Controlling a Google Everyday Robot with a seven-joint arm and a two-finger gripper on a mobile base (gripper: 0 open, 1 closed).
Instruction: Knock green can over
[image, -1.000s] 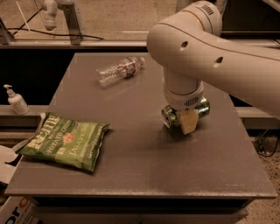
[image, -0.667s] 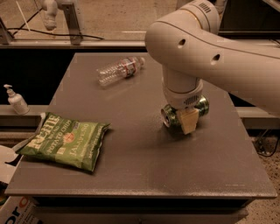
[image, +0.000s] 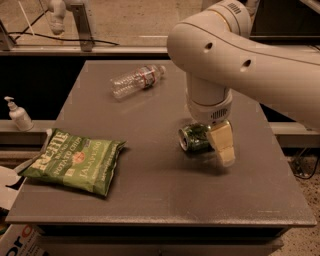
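Note:
The green can (image: 196, 137) lies on its side on the grey table (image: 165, 195), right of the middle, with its silver top facing left. My gripper (image: 220, 149) hangs straight down from the large white arm (image: 250, 60) and sits at the can's right end, low over the table. It covers the can's right part. Whether it touches the can I cannot tell.
A clear plastic bottle (image: 137, 80) lies on its side at the back of the table. A flat green chip bag (image: 75, 161) lies at the front left. A white pump bottle (image: 19, 115) stands on a ledge left of the table.
My gripper has opened wider. The can now shows mostly left of the gripper, lying on its side as before. The bottle and bag have not moved.

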